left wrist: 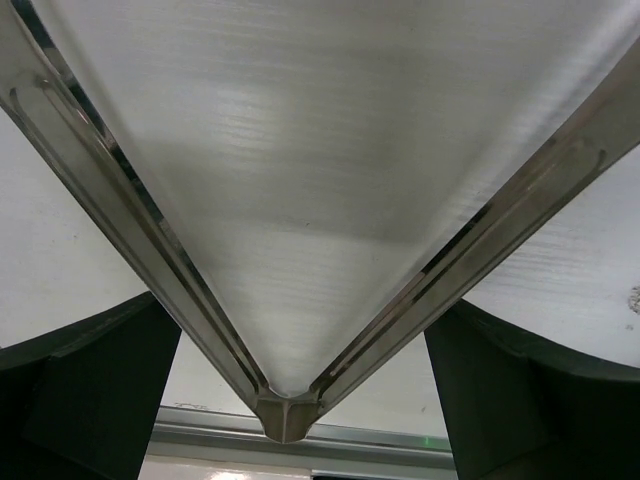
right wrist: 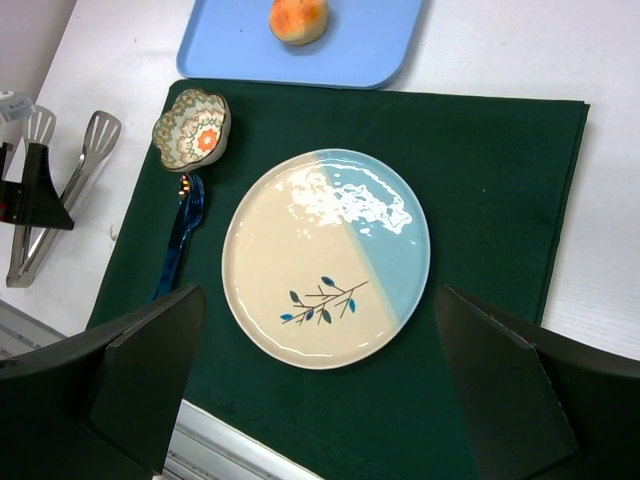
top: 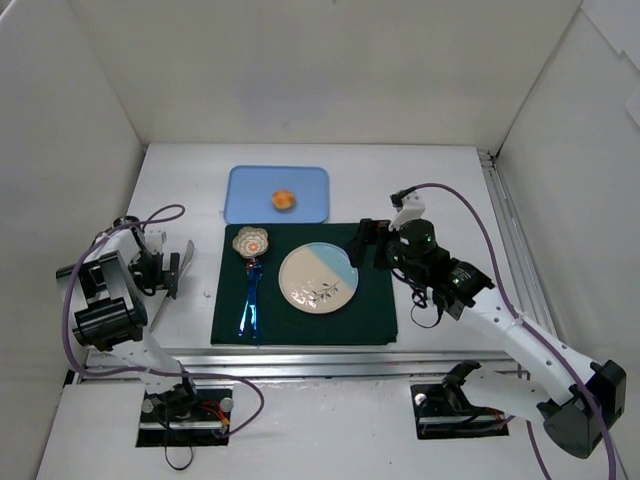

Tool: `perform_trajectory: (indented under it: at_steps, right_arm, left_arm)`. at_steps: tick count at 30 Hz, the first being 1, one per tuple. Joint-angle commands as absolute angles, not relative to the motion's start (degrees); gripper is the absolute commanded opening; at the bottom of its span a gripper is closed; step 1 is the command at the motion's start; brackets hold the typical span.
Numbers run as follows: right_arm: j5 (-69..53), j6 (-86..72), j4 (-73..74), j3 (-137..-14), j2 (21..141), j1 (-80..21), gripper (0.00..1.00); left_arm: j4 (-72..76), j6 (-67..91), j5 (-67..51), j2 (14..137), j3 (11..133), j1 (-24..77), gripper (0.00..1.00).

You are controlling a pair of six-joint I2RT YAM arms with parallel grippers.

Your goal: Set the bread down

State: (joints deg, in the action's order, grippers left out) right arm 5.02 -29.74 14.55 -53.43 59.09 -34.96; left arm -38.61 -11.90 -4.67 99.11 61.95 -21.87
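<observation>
Reach step: the bread (top: 284, 200) sits untouched on the far blue tray (top: 245, 195); the right gripper (top: 368, 245) hangs spread and empty above the plate (top: 318, 278), the left gripper's (top: 160, 268) wide jaws seemingly cradle the tongs (top: 185, 262), so next one must travel far to it.

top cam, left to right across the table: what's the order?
tongs → flower-shaped dish → plate → right gripper. Skipped: the bread on the blue tray overlaps the plate's span, and the blue spoon lines up with the dish.
</observation>
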Motion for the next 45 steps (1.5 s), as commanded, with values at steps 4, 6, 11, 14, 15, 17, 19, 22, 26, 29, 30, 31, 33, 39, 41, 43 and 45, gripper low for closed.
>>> perform_trajectory:
  at_steps: [4,6,11,14,15,17,19,22,26,29,30,31,33,39,41,43,45]
  right_arm:
    - [6.6,-28.9,12.2,-56.0,61.1,-35.2,0.98]
    - [6.9,-28.9,12.2,-55.9,61.1,-35.5,0.97]
    - [6.5,-28.9,12.2,-55.9,60.6,-35.3,0.97]
    - [6.6,-28.9,12.2,-55.7,59.9,-35.3,0.98]
    - [6.6,-28.9,12.2,-55.7,59.9,-35.3,0.98]
    - [6.6,-28.9,12.2,-55.7,59.6,-35.3,0.98]
    - [6.5,-28.9,12.2,-55.7,59.7,-35.3,0.98]
    - [6.0,-29.0,12.2,-55.8,60.2,-35.2,0.98]
    - [5.9,-29.1,12.2,-56.0,60.9,-35.3,0.97]
    - [5.5,-29.1,12.3,-55.9,60.6,-35.2,0.97]
    - [5.2,-29.1,12.2,-55.8,60.1,-35.2,0.97]
    - [5.0,-29.1,12.2,-55.6,59.8,-35.2,0.97]
    - [4.9,-29.1,12.2,-55.6,59.2,-35.4,0.97]
    - [4.7,-29.3,12.2,-55.5,59.0,-35.2,0.97]
    - [4.4,-29.3,12.2,-55.6,59.1,-35.3,0.97]
    - [4.5,-29.3,12.2,-55.6,59.2,-35.2,0.97]
    - [4.6,-29.3,12.2,-55.6,59.3,-35.4,0.97]
  left_arm:
    - [-35.2,-12.1,-5.3,98.2,61.9,-22.3,0.99]
    - [-34.4,-12.2,-4.9,98.3,61.3,-22.3,0.99]
    - [-35.6,-11.5,-2.5,97.5,62.8,-22.3,0.84]
    - [-37.0,-11.0,-2.8,98.1,64.4,-22.3,0.59]
    - [-37.5,-10.6,-2.6,98.4,64.9,-22.3,0.53]
    - [-38.8,-9.1,-0.4,99.6,66.7,-22.3,0.48]
    - [-39.2,-8.3,-0.3,98.9,67.3,-21.1,0.47]
    - [-39.1,-7.0,2.1,96.4,67.9,-20.4,0.48]
    - [-40.7,-4.7,4.5,93.8,71.3,-18.3,0.45]
    - [-41.3,-3.3,4.7,91.2,72.9,-17.0,0.45]
    - [-41.4,-3.3,4.7,90.2,73.4,-17.0,0.45]
    - [-41.6,-3.3,5.1,89.5,74.1,-16.3,0.45]
    - [-41.5,-2.7,5.2,88.1,74.7,-16.3,0.45]
    - [-39.8,-1.1,0.8,83.8,75.5,-16.3,0.46]
    - [-39.3,-1.1,-1.6,82.0,75.3,-16.3,0.47]
    - [-39.3,-1.1,-2.4,81.3,75.7,-16.3,0.47]
    - [-40.2,-1.1,-3.9,80.9,76.9,-15.7,0.47]
